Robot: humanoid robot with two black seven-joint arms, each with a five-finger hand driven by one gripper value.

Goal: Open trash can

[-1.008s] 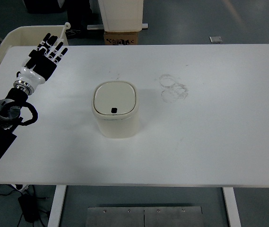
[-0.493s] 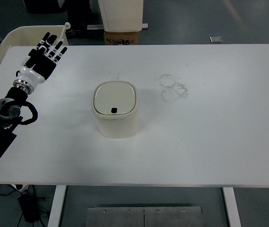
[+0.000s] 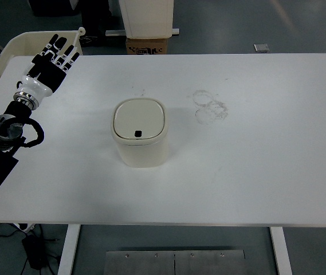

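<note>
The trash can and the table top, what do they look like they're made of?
The trash can looks like cream matte plastic: smooth, rounded molded corners, a seam around the closed lid, no glare. The table top seems a white laminate or coated board, flat and dull, with faint ring-shaped scuffs; its core can't be told.

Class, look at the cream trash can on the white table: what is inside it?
The trash can is closed; its lid with a small black button covers everything, so the contents cannot be seen.
</note>
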